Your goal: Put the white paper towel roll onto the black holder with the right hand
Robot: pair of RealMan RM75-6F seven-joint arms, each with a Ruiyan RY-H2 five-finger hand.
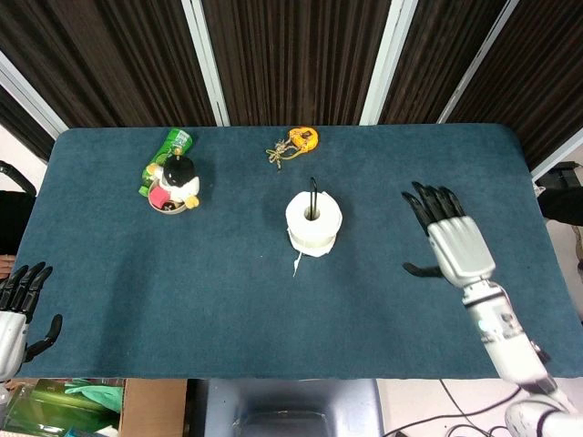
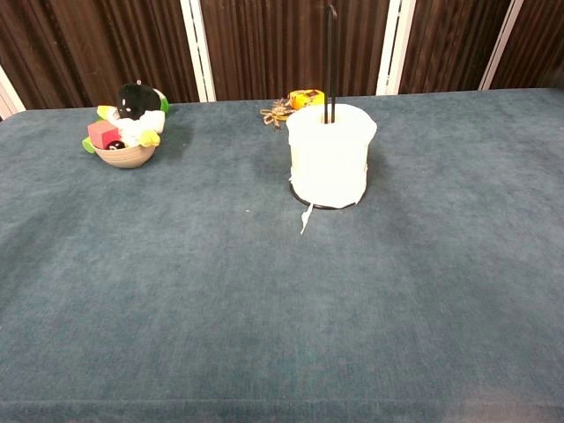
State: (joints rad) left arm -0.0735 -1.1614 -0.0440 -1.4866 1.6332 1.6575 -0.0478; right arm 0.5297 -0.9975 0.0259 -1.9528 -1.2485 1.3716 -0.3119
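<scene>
The white paper towel roll [image 1: 313,223] [image 2: 330,157] stands upright at the table's middle, threaded over the rod of the black holder [image 1: 312,188] [image 2: 330,62]. A loose strip of paper hangs down at its front. My right hand [image 1: 451,239] hovers over the right part of the table, well clear of the roll, with fingers spread and nothing in it. My left hand [image 1: 18,305] shows at the lower left corner of the head view, over the table's left edge, fingers apart and empty. Neither hand appears in the chest view.
A small bowl [image 1: 169,206] [image 2: 124,156] with a black-and-white plush and a red block sits at the back left, a green packet [image 1: 173,142] behind it. An orange-yellow toy with string [image 1: 295,142] [image 2: 300,100] lies behind the roll. Dark slatted panels back the blue table [image 1: 182,273].
</scene>
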